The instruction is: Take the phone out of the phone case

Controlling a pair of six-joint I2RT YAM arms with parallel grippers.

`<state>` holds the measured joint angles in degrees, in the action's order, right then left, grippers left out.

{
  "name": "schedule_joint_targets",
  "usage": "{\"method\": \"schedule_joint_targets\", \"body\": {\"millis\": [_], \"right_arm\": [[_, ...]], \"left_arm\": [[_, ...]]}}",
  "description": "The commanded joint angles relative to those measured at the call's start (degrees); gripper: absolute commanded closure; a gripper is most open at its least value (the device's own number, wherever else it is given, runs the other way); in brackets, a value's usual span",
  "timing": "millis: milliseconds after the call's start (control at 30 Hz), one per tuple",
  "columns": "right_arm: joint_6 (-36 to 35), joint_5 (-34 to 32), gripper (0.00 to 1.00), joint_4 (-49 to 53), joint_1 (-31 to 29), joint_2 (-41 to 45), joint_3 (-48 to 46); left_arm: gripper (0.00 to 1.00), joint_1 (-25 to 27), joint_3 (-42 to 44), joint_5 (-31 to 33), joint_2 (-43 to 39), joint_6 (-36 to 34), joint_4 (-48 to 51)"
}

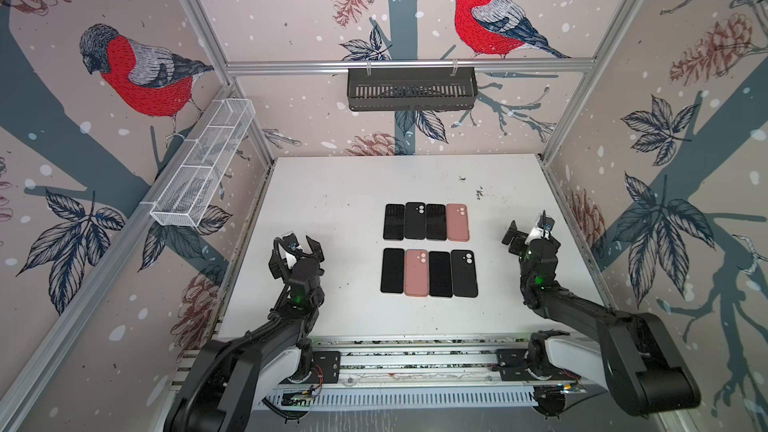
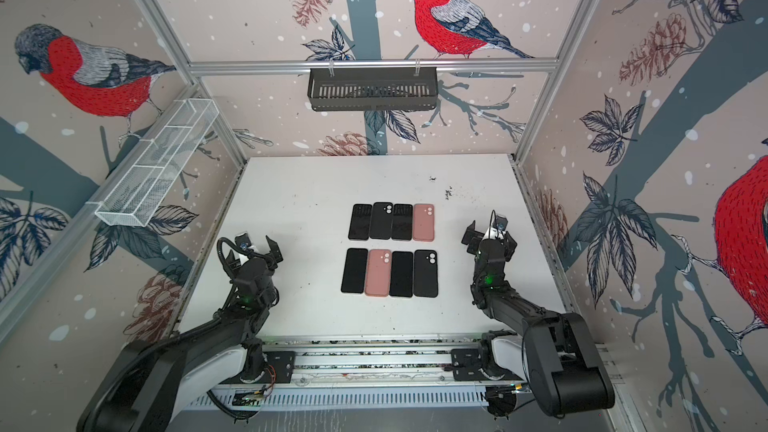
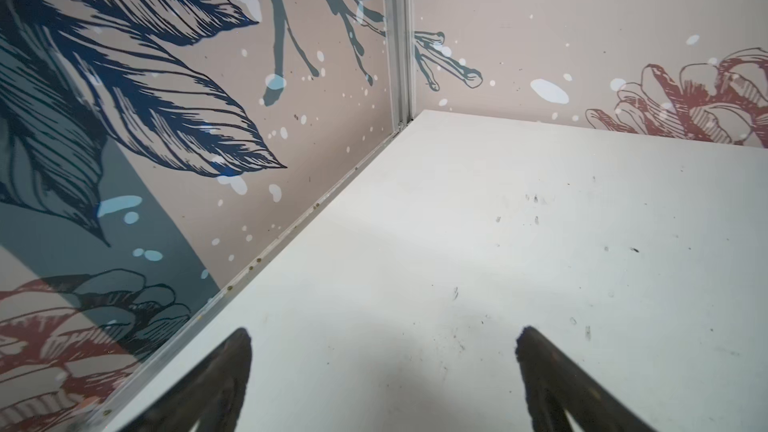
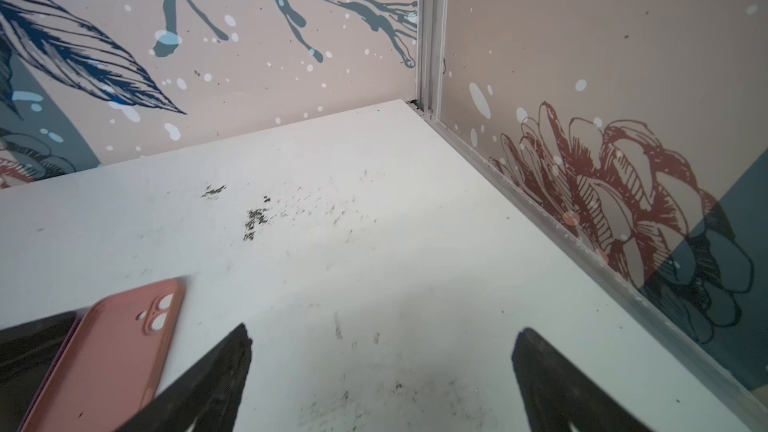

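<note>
White mesh basket (image 1: pixel 203 168) hangs on the left wall. Next comes the left gripper (image 1: pixel 297 245), parked over the bare white table (image 1: pixel 332 201), jaws spread wide with nothing in them, well left of the goods.

Mid-table there are two tidy rows of four, packed side by side.
- **Far row:** far-left phone (image 1: pixel 394 222), far black case (image 1: pixel 415 221), far-right phone (image 1: pixel 436 222), far pink case (image 1: pixel 457 222).
- **Near row:** near-left phone (image 1: pixel 392 271), near pink case (image 1: pixel 416 273), near-right phone (image 1: pixel 440 274), near black case (image 1: pixel 464 273).

The cases all lie camera-cutout up, so honestly I can't tell if any has a phone inside.

The right gripper (image 1: pixel 530 228) sits right of the rows, also wide apart and empty, near the far pink case but not touching it.
</note>
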<state>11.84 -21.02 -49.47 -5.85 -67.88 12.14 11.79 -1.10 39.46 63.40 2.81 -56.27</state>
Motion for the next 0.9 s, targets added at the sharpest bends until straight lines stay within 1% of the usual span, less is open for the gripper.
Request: {"method": "schedule_joint_targets", "body": {"millis": [0, 67, 100, 133, 167, 200, 233, 267, 300, 333, 367, 433, 467, 500, 533, 567, 600, 633, 700, 867], "right_arm": [[0.2, 4.7, 0.00, -6.4, 0.9, 0.9, -1.6], [-1.9, 5.7, 0.00, -13.2, 0.9, 3.3, -6.8], [-4.9, 3.3, 0.00, -17.4, -0.2, 3.8, -9.3], [-7.0, -0.8, 0.00, -21.3, -1.3, 4.4, -11.4], [-6.5, -2.0, 0.00, -21.5, -1.0, 4.7, -11.7], [-5.6, 0.3, 0.00, -22.2, 0.2, 3.8, -11.1], [-7.4, 1.9, 0.00, -22.8, 0.4, 0.9, -9.5], [-8.9, 1.3, 0.00, -25.3, -0.2, -2.9, -8.3], [-9.4, 0.3, 0.00, -27.2, -0.3, -7.2, -7.1], [-8.9, 0.1, 0.00, -26.8, -0.3, -11.2, -5.5], [-10.1, 0.2, 0.00, -30.8, -0.7, -15.8, -4.9], [-10.5, -1.7, 0.00, -35.4, -0.8, -21.8, -3.4], [-8.1, -1.6, 0.00, -30.2, 0.6, -20.7, -1.9], [-4.9, -0.5, 0.00, -21.8, 2.6, -18.6, 0.3], [-3.7, 1.6, 0.00, -19.8, 4.0, -17.5, 0.4], [-4.6, 1.3, 0.00, -24.8, 3.7, -18.8, -0.9], [-5.5, 1.0, 0.00, -27.2, 3.3, -19.7, -1.4], [-5.9, 0.1, 0.00, -27.2, 2.7, -19.9, -1.2], [-5.2, -2.0, 0.00, -21.7, 1.9, -18.4, 0.3], [-5.2, -2.1, 0.00, -21.8, 1.9, -18.3, 0.2]], "left_arm": [[0.02, -2.8, 4.4, -11.4, 8.9, -2.3, -32.9], [0.02, -2.9, 4.0, -13.2, 17.0, -5.1, -42.4], [0.02, -3.0, 3.6, -13.3, 20.3, -4.9, -45.5], [0.02, -3.2, 2.9, -14.4, 23.5, -4.6, -46.7], [0.02, -3.3, 1.9, -15.9, 26.0, -5.1, -46.9], [0.02, -3.3, 0.6, -16.8, 27.6, -5.7, -46.6], [0.02, -3.4, -0.5, -17.8, 29.2, -5.8, -45.7], [0.02, -3.4, -1.5, -18.1, 30.2, -6.4, -45.7], [0.02, -3.5, -2.1, -18.5, 29.2, -6.3, -42.7], [0.02, -3.9, -2.8, -19.9, 27.5, -5.8, -38.5], [0.02, -4.6, -3.7, -21.6, 27.0, -5.6, -36.2], [0.02, -5.5, -6.2, -22.8, 27.2, -5.0, -32.5], [0.02, -6.1, -7.7, -23.6, 26.3, -4.2, -27.2], [0.02, -6.8, -9.2, -24.6, 26.0, -3.7, -24.4], [0.02, -7.5, -10.4, -25.5, 26.3, -3.5, -23.0], [0.02, -7.8, -11.5, -25.3, 26.1, -2.9, -20.1], [0.02, -8.2, -12.5, -25.6, 25.8, -2.3, -17.8], [0.02, -8.4, -12.3, -26.0, 25.9, -2.3, -18.8], [0.02, -8.5, -12.3, -26.2, 25.9, -2.2, -18.6], [0.02, -8.6, -12.1, -26.3, 26.0, -2.2, -19.0]]}}
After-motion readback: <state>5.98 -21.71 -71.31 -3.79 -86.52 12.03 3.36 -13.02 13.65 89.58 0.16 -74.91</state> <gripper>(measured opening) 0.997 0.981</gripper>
